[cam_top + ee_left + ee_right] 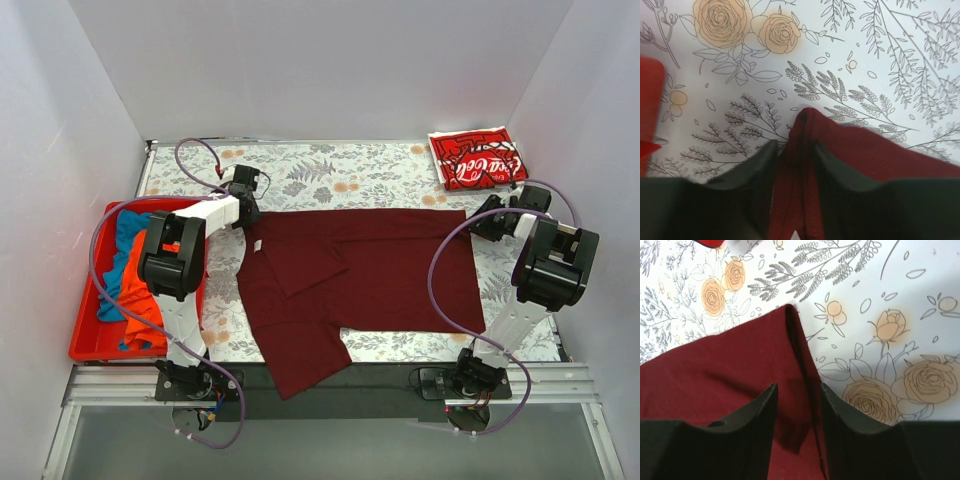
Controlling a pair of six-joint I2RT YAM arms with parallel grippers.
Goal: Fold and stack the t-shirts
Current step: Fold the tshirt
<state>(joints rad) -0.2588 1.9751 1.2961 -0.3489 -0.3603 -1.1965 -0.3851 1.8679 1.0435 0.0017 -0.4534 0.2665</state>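
Four t-shirts and two claws make up our list for this bench [330,180], a flat top covered in white cloth printed with grey leaves and peach roses.

Item 1: plain, soft-cloth dark maroon t-shirt [400,275]. We find it spread mostly flat across the middle of the bench, between the two arms. One sleeve is turned in on top of its body, and its near left part hangs over the bench edge onto the black rail [400,378].

Item 2: folded red t-shirt with white Coca-Cola print [477,158]. We log it at the far right corner of the bench, just beyond the maroon t-shirt.

Item 3: bright orange t-shirt [135,290], crumpled inside the red plastic bin [85,345] at the left side of the bench.

Item 4: blue t-shirt [122,232], in the same bin, touching the orange t-shirt.

Item 5: left claw [795,150], black, two-fingered, at the far left corner of the maroon t-shirt, near the bin. Its fingers [760,165] stand narrowly apart with a fold of maroon cloth lying loose between them. The corner's tip pokes out past the fingertips.

Item 6: right claw [797,390], at the far right corner of the maroon t-shirt. We note it partly open around the cloth's folded edge, which runs up between its fingers [840,415] to the corner.
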